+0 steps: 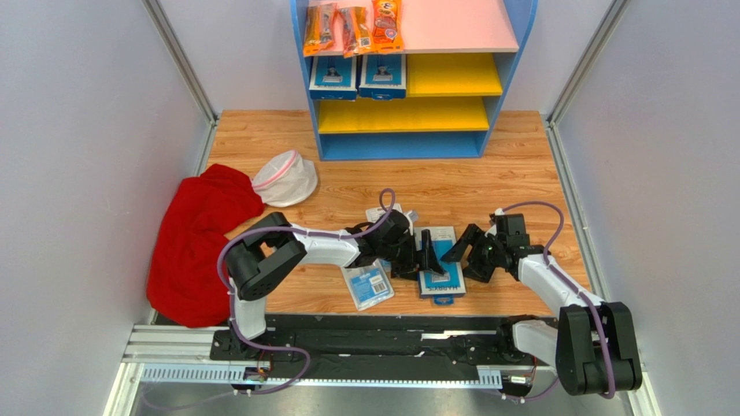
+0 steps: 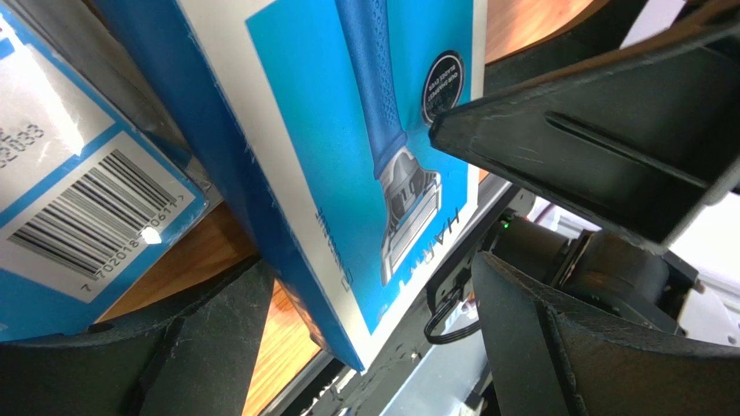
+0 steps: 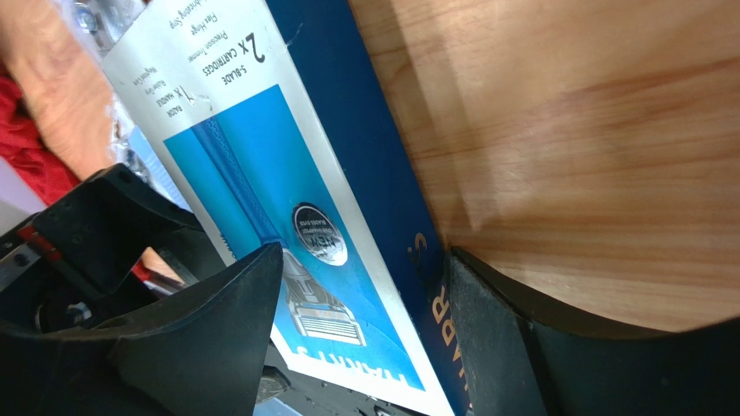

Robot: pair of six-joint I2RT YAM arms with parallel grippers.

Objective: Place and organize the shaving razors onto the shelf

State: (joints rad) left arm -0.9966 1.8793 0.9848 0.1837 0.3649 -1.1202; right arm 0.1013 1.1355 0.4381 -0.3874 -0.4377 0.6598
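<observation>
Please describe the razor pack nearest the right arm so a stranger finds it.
On the wooden table, look at the near half. Between the left gripper and right gripper lies a pack: blue, larger than the pale one beside it.

Two blue razor packs [image 1: 333, 76] sit side by side at the left of the blue-framed shelf's [image 1: 399, 146] upper yellow board, while a larger blue pack [image 1: 447, 270] lies face up on the counter [image 1: 521, 156], a smaller, paler pack [image 1: 367, 284] just to its left.

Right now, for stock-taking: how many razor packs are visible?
5. Two packs side by side on the shelf's upper yellow board; one dark pack on the table; a paler one left of it; another mostly hidden under the left arm.
</observation>
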